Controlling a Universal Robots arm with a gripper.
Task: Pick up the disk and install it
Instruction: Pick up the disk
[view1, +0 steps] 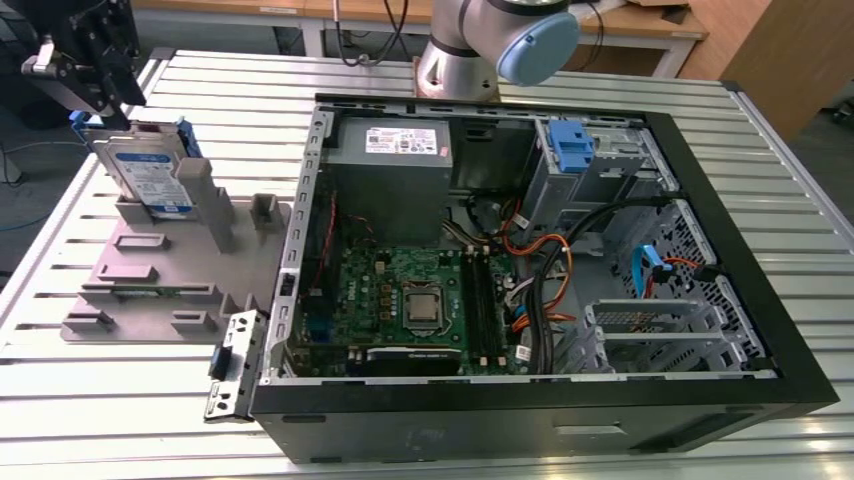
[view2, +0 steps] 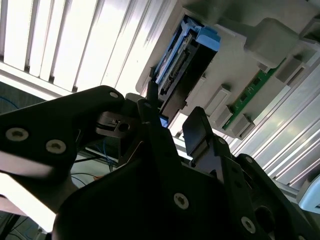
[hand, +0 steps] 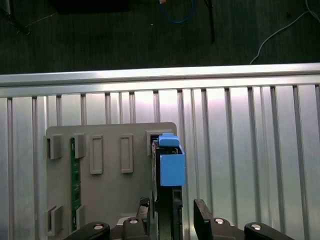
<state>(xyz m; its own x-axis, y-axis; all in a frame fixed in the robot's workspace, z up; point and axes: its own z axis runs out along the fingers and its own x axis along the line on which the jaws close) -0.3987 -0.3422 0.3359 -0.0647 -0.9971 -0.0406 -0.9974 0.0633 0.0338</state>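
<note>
Looking across the exterior view, we see the disk (view1: 150, 172) standing on edge in the grey holder (view1: 160, 270) on the tabletop (view1: 120, 400), beside the open computer case (view1: 534, 420), with the claw (view1: 107, 100) just above it. The first wrist view adds that the claw is released: its fingers (hand: 201, 212) are spread either side of the disk's blue-railed edge, and a gap shows on one side.

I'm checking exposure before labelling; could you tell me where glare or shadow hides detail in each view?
Exterior view: even light, the disk plainly lit, the gripper over it dark. Second wrist view: table slats blown out white, gripper body nearly black. First wrist view: glare band along the table edge, dark floor beyond, the disk's blue rail evenly lit.
</note>
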